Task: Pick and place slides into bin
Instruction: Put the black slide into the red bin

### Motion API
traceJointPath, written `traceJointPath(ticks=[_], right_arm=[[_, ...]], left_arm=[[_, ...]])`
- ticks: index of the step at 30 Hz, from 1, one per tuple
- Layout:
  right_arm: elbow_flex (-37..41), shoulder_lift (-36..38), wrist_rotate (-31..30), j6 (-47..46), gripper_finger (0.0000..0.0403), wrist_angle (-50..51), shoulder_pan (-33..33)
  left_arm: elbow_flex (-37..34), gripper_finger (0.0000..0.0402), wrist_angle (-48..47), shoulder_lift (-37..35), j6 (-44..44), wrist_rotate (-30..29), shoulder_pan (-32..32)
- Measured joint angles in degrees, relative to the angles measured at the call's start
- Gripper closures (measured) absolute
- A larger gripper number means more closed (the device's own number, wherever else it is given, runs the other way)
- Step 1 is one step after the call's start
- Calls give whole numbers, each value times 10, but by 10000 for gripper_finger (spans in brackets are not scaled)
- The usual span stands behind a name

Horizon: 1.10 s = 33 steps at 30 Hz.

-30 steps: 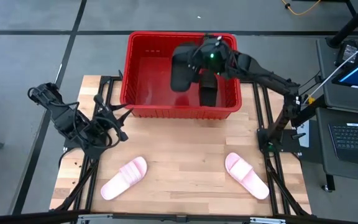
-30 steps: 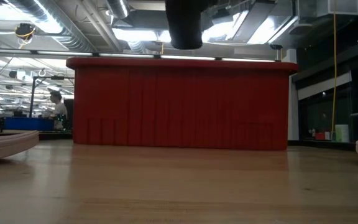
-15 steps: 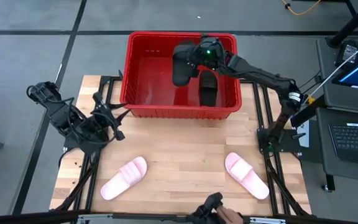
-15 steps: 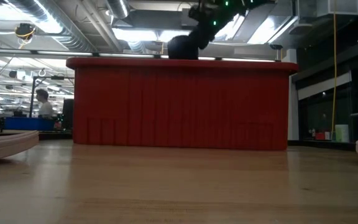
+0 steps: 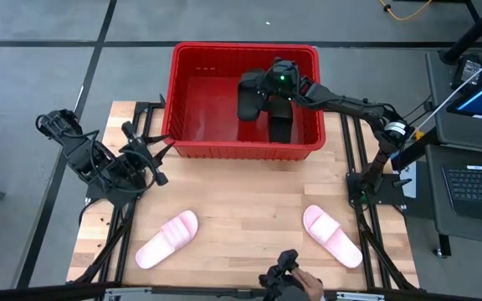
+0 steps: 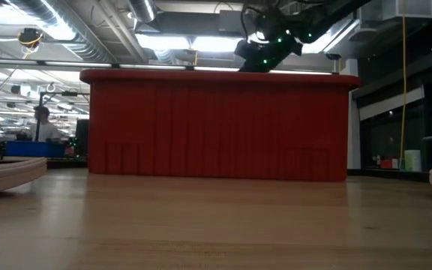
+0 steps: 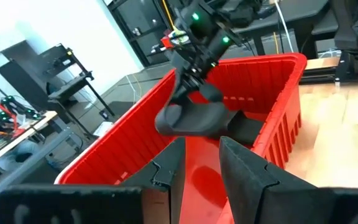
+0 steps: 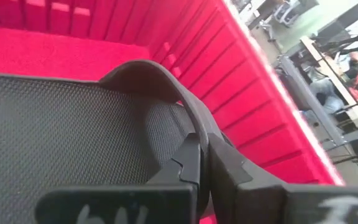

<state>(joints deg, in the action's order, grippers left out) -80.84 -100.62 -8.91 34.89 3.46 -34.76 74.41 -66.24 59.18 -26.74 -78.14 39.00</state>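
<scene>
Right gripper (image 5: 268, 86) reaching inside the red bin (image 5: 195, 142), fingers (image 8: 194, 163) pinching the wide strap of a black slide (image 5: 250, 96) with a textured footbed, hanging tilted above the bin floor. Second black slide (image 5: 280, 123) lying in the bin just beside it. Two pale pink slides (image 5: 166, 238) (image 5: 331, 235) lying well apart on the wooden table (image 5: 249, 201). Left gripper (image 5: 145, 150) waiting near the bin's left corner, fingers (image 7: 241, 168) narrowly parted, holding nothing.

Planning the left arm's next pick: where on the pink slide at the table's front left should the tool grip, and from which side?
Grip the wide strap of the left pink slide, coming straight down. It lies flat, sole down, on the table, so the raised strap arches over the footbed and one finger could probably slip under it.
</scene>
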Motion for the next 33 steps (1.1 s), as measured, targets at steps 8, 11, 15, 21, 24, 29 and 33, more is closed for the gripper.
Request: traceJointPath(ticks=[8, 11, 15, 21, 24, 29, 33], right_arm=[[109, 0, 0, 1, 387, -141, 0], [130, 0, 0, 6, 387, -160, -3], [149, 0, -1, 8, 387, -160, -6], [157, -2, 0, 1, 387, -154, -8], [157, -2, 0, 1, 387, -153, -8], [156, -12, 11, -1, 387, -149, -9], [156, -35, 15, 1, 387, -154, -10]], left_arm=[[0, 309, 0, -1, -1, -2, -2], [0, 309, 0, -2, -1, -2, -9], [0, 309, 0, -2, -1, -2, -22], [0, 309, 0, -2, -1, -1, -33], [0, 309, 1, -2, -2, 10, -36], [0, 309, 2, -2, -11, 12, -36], [0, 309, 2, -2, -12, 12, -36]])
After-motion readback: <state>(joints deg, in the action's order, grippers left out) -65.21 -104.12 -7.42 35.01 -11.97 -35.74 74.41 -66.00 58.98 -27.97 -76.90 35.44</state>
